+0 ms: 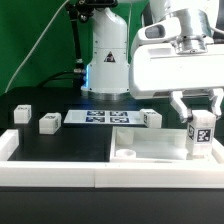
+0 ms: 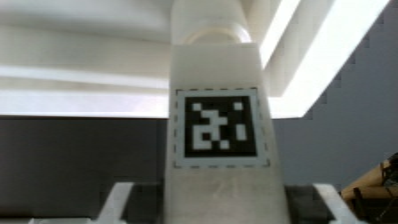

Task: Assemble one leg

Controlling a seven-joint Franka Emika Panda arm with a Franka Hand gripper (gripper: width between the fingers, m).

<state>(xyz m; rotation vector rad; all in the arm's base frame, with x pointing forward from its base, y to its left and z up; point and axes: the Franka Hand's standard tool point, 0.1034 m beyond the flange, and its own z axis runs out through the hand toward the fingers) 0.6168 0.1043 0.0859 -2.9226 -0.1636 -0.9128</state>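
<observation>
My gripper (image 1: 197, 112) is shut on a leg (image 1: 200, 133), a small white oblong block with a black-and-white tag. It holds the leg upright at the exterior view's right, with the lower end at the right end of the large flat white square part (image 1: 140, 152). I cannot tell whether they touch. In the wrist view the leg (image 2: 217, 110) fills the middle and runs down between the fingers (image 2: 125, 203) of my gripper (image 2: 217, 208). Three more legs lie on the black table: two on the left (image 1: 22, 115) (image 1: 48, 123) and one in the middle (image 1: 152, 118).
The marker board (image 1: 105, 118) lies flat on the table behind the large white part. The arm's white base (image 1: 107, 60) stands at the back. A white rim (image 1: 50, 168) runs across the table, and a green curtain hangs behind.
</observation>
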